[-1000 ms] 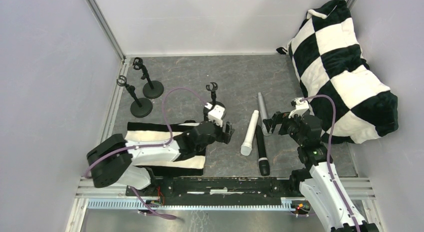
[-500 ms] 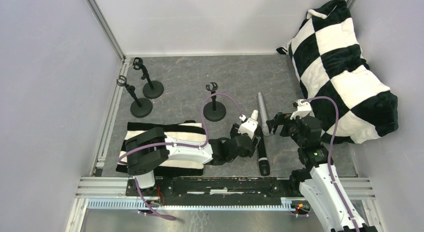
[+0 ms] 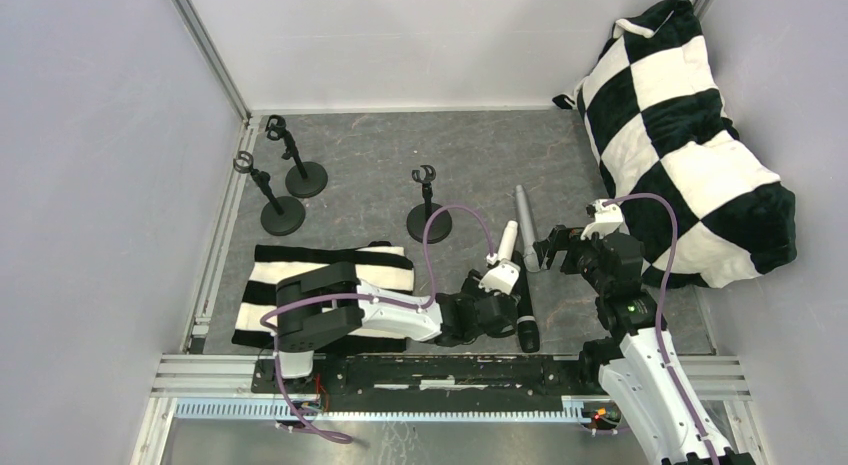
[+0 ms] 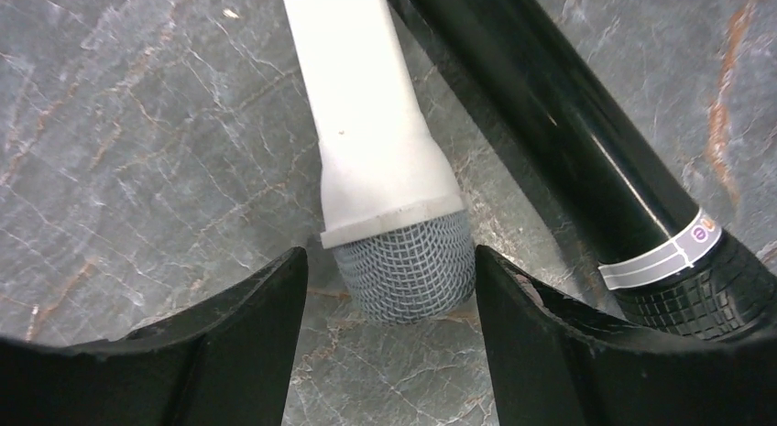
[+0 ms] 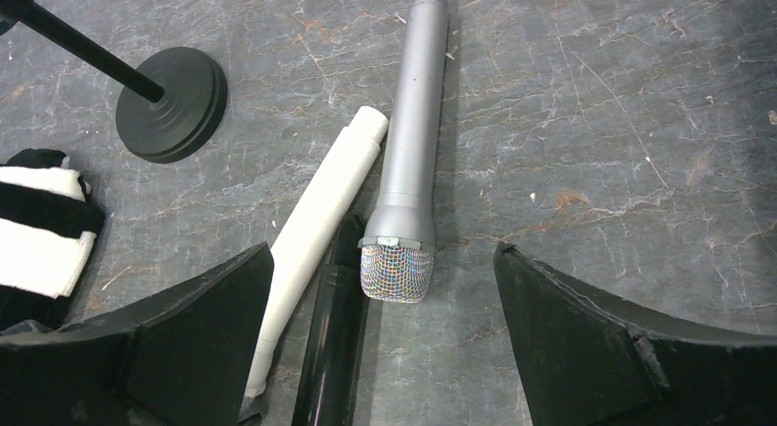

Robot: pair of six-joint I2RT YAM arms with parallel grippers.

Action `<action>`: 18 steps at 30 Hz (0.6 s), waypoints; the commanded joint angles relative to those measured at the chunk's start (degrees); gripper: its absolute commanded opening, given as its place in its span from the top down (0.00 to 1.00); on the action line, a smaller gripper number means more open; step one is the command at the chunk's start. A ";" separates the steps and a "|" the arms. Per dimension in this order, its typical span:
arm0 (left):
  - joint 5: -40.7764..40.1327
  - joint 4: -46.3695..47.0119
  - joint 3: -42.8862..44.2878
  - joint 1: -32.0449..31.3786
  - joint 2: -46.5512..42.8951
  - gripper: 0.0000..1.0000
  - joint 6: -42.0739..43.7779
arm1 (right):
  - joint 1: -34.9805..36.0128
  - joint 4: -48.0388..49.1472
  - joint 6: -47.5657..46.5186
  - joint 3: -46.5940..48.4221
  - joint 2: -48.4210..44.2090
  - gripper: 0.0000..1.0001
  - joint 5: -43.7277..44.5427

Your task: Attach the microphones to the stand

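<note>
While the white plastic stick microphone (image 4: 371,114) lies flat on the grey marbled desk (image 4: 137,124), lower centre overhead, just beside the glossy black microphone (image 4: 550,124): left fingers (image 4: 247,344) spread astride its mesh head (image 4: 403,270), untouching. Likely hazard: a pinch on the rounded head squirts it free; black barrel nudged. Right fingers (image 5: 183,344) spread.

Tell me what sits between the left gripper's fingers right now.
The mesh head of the white microphone, lying on the table, sits between the fingers of the left gripper, not yet squeezed. The left wrist view shows it.
</note>
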 commanded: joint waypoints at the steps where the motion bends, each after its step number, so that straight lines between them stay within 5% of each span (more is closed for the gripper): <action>1: -2.24 -0.15 2.34 -0.95 2.03 0.29 -3.86 | -0.12 1.80 -0.73 0.76 0.14 0.02 0.81; 13: -3.16 0.89 2.52 -0.91 0.80 0.52 0.05 | -0.05 3.48 -1.54 -0.37 -0.56 0.02 -0.54; 18: -2.95 -1.99 1.69 -0.83 -4.47 0.57 3.78 | -0.10 11.28 -3.97 -2.23 -3.58 0.03 -10.19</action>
